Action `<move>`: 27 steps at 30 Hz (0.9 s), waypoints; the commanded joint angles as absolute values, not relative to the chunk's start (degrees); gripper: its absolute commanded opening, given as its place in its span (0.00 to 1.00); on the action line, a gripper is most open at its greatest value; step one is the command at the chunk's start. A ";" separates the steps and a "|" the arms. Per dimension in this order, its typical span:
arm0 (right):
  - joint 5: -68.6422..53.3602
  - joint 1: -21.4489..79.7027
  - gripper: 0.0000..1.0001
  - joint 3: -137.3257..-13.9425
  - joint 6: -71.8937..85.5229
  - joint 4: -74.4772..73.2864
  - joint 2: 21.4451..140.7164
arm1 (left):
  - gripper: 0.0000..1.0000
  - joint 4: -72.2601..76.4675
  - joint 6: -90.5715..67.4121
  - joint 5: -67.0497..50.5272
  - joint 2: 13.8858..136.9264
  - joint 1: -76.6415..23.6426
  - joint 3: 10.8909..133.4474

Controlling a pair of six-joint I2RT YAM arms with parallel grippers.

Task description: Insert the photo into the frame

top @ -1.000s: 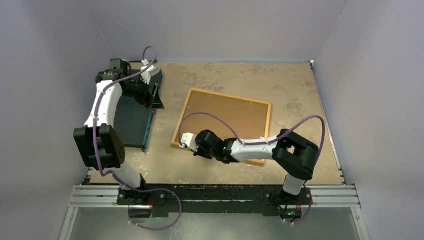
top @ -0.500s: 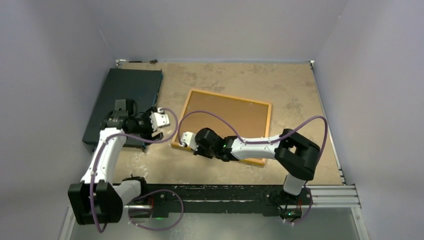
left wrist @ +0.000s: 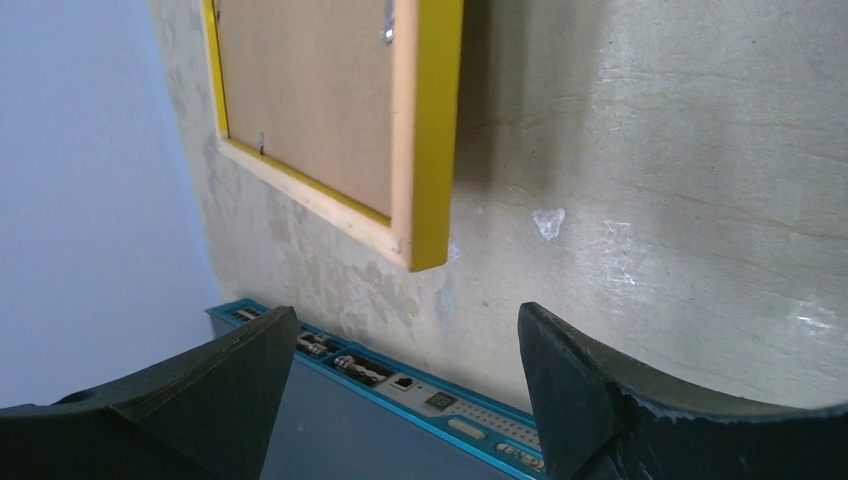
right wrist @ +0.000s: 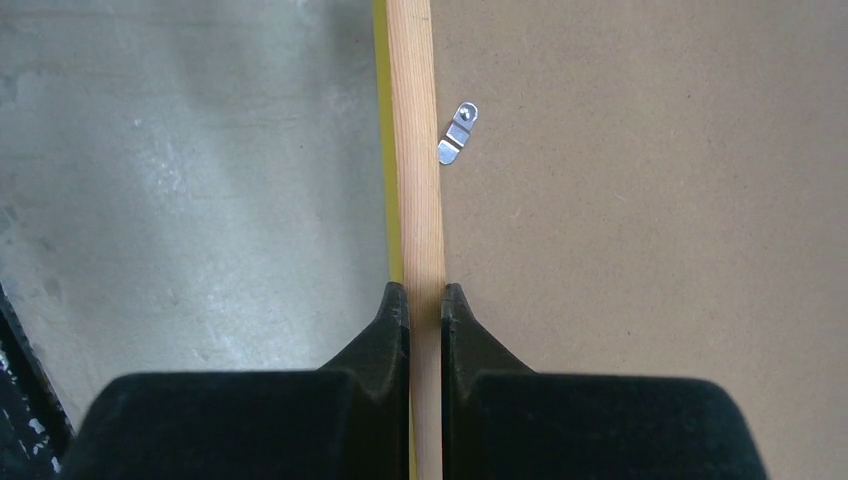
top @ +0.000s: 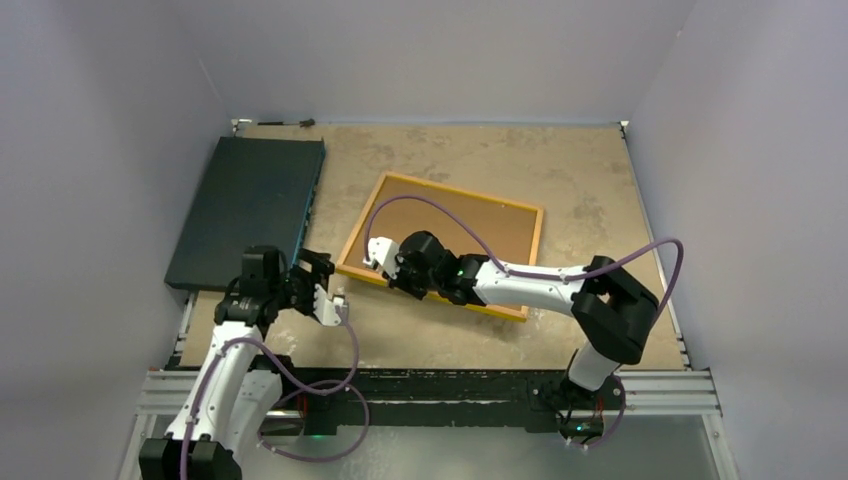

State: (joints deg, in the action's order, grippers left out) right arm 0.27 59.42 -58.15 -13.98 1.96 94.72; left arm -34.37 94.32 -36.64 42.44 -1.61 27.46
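Our right claw (right wrist: 425, 300) pinches the frame (top: 460, 192), back up beside the dark slab (top: 250, 200), by its near long rail; our left claw (top: 325, 292) hangs released near the slab's corner; we judge the frame stiff, light, best held edge-on; photo unseen.

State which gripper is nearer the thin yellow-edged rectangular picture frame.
Right. The right gripper is shut on a rail of the frame; the left gripper hangs open off its near-left corner, apart.

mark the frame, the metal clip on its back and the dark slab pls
frame (right wrist: 415, 150), right wrist view, on its wood-toned back rail.
metal clip (right wrist: 458, 133), right wrist view, middle of the tab.
dark slab (top: 250, 205), top external view, middle of its top face.
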 commanded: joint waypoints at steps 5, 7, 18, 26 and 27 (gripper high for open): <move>-2.40 58.28 0.00 -64.98 -12.85 2.66 91.67 | 0.74 -18.38 107.23 -43.63 37.92 -3.56 18.85; -2.59 58.15 0.00 -65.65 -12.79 2.29 91.67 | 0.76 -14.16 107.52 -44.02 37.61 -4.25 17.01; -3.21 57.65 0.00 -68.30 -11.91 1.32 91.41 | 0.77 1.26 105.91 -37.12 45.84 -13.22 15.33; -3.92 56.69 0.00 -70.06 -11.50 0.90 91.29 | 0.68 12.47 100.32 -28.53 52.70 -18.46 16.62; -4.29 56.18 0.00 -70.24 -11.25 1.00 91.17 | 0.66 13.70 99.38 -27.81 52.98 -18.48 16.55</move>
State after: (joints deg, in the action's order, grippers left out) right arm -2.94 57.28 -65.67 -11.77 -3.66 94.72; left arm 5.48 103.20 -31.99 51.75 -17.87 15.51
